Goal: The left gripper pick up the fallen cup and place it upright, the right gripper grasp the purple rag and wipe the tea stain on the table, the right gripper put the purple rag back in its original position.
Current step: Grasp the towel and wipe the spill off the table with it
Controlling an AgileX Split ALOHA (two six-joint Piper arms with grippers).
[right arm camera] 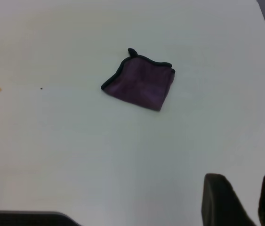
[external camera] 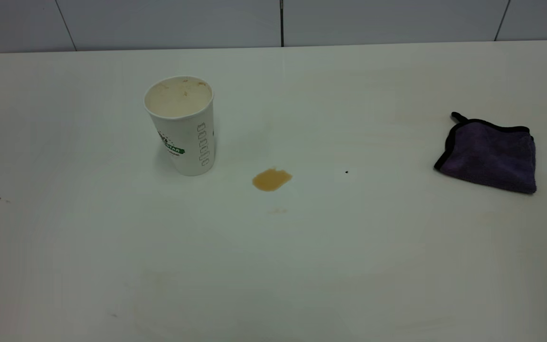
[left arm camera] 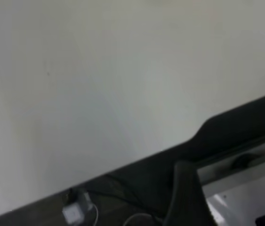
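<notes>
Judging by how things lay, your next concern was the purple rag (external camera: 489,154), since the cup (external camera: 182,124) already stood upright on the table (external camera: 112,266) and the tea stain (external camera: 271,179) was not yet wiped.

The right gripper (right arm camera: 245,200) hung high over the near edge of the table, holding nothing, and its two dark fingers (right arm camera: 219,200) stood a little apart. The rag lay flat well ahead of that gripper, with the stain well off to one side of the rag, toward the cup.

You could expect the rag to be soft, light and limp: it would bunch and droop rather than lift as a sheet. I would have told you to come straight down on its thick folded middle and pinch a good wad of pile, not the thin black edging or the corner loop (external camera: 457,116), which might slip free.

The left gripper (left arm camera: 188,197) sat back by the table's edge, nowhere near the cup; its fingers stood nearly wide open.
</notes>
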